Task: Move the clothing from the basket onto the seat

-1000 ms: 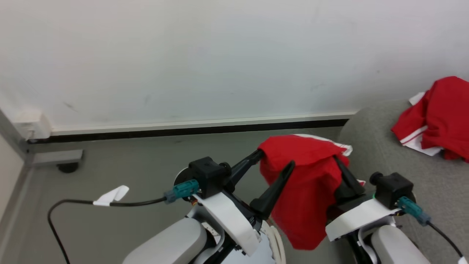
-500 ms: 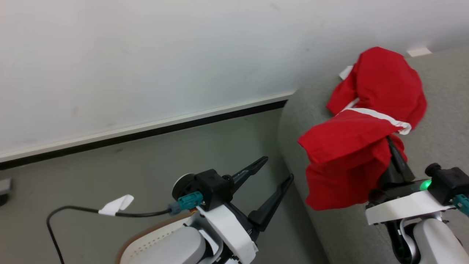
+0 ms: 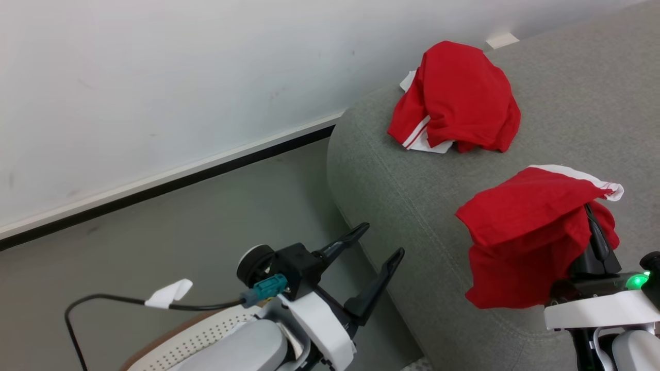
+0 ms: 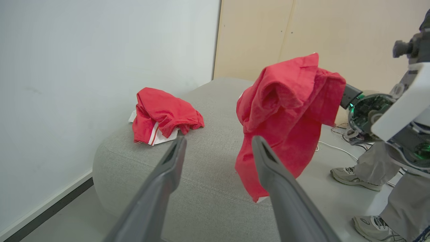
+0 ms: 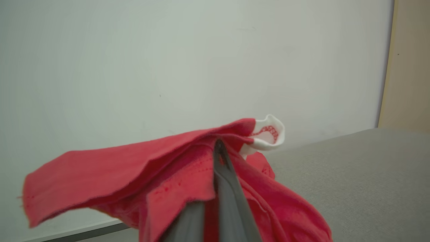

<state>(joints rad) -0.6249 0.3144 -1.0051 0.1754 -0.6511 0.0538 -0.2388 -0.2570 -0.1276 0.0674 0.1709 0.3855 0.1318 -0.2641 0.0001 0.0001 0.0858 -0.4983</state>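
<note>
Head view showed my right gripper (image 3: 595, 234) clamped on clothing (image 3: 521, 237) above the seat (image 3: 412, 206) near its front edge, left gripper (image 3: 383, 238) spread empty. I judged placing was underway, next needing lowering, then release.

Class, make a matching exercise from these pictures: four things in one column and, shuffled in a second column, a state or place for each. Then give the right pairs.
Things:
1. left gripper
2. right gripper
3. crumpled garment
4. basket

States or places:
A. lying on the sofa
B. shut on the hanging garment
C. at the head view's bottom edge
D. open, holding nothing

Pairs: 1-D; 2-B; 3-A; 4-C
</note>
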